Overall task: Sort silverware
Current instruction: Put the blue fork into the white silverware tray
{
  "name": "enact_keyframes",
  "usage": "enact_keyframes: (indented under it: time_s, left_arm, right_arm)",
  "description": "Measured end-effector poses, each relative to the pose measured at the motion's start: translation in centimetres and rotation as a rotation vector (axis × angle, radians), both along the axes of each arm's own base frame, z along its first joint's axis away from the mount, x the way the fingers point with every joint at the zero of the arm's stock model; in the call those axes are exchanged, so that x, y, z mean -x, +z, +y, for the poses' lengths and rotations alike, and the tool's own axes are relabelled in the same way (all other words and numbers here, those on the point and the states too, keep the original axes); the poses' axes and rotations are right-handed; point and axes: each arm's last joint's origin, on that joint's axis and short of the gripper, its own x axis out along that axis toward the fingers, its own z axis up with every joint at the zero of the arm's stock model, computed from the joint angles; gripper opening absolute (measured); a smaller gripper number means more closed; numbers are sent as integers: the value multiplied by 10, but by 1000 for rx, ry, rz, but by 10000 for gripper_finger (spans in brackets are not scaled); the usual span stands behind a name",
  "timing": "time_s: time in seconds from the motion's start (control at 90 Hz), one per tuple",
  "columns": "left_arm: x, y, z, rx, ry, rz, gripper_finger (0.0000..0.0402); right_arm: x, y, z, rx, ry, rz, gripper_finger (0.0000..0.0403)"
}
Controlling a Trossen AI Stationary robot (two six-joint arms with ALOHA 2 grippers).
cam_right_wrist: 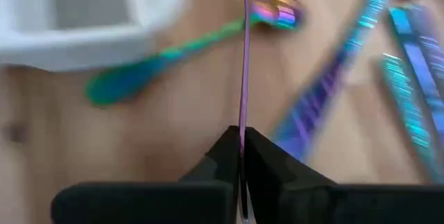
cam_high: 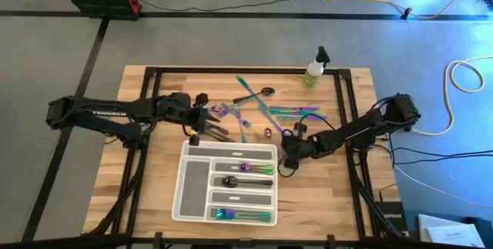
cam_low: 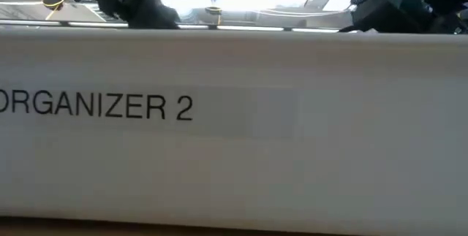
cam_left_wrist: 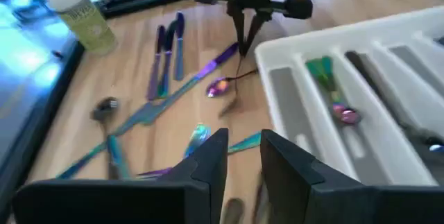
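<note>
Iridescent silverware (cam_high: 269, 112) lies scattered on the wooden table beyond the white compartment tray (cam_high: 179, 195). More pieces lie in the tray's slots (cam_high: 246, 169). My right gripper (cam_high: 286, 155) stands at the tray's far right corner, shut on a slim purple spoon (cam_left_wrist: 220, 87). My left gripper (cam_left_wrist: 244, 158) is open near the tray's far left corner, over a few loose pieces (cam_left_wrist: 198, 135), and I see nothing between its fingers. In the low view the tray's wall (cam_low: 234, 155) fills the picture. My right gripper pinches the spoon's thin handle (cam_right_wrist: 243, 113) between its two fingers, near the handle's free end. The fingers (cam_left_wrist: 243, 33) point down from above, along the handle. The spoon hangs below them, its bowl (cam_left_wrist: 220, 87) at or just above the tabletop beside the tray.
A small spray bottle (cam_high: 315, 68) stands at the table's far edge, right of centre. Dark frame rails (cam_high: 348, 110) run along the table's sides. Bare wood shows to the right of the tray (cam_high: 316, 195).
</note>
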Motion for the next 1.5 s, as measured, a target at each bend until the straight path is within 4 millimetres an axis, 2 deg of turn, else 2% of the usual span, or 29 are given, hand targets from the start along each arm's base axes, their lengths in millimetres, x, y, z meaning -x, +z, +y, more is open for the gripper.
enact_keyframes:
  time_s: [0.144,0.256,0.367,0.522,0.689,0.889,1.133,1.3,1.5]
  left_arm:
    - [0,2,-5,18,-11,-16,72]
    - [-1,4,-7,32,-14,-42,72]
    - [-5,8,-7,119,28,-103,72]
    - [-5,10,-7,204,67,-128,72]
    - [-4,5,-6,257,103,-95,72]
    - [-1,-4,-19,255,67,-10,72]
    - [5,-16,-31,157,155,112,72]
    - [7,-17,-42,165,135,131,72]
    - [9,-18,-59,201,82,145,72]
  right_arm:
    - [10,14,-5,65,-91,-23,0]
    - [13,27,-7,87,-110,-84,0]
    - [14,40,-7,113,-93,-130,0]
    - [2,62,-4,152,-8,-168,0]
    - [-17,84,5,156,159,-165,0]
    - [-46,91,40,167,328,-35,0]
    - [-79,71,96,248,469,86,0]
    - [-86,66,128,309,504,71,0]
    - [-87,63,157,357,531,-1,0]
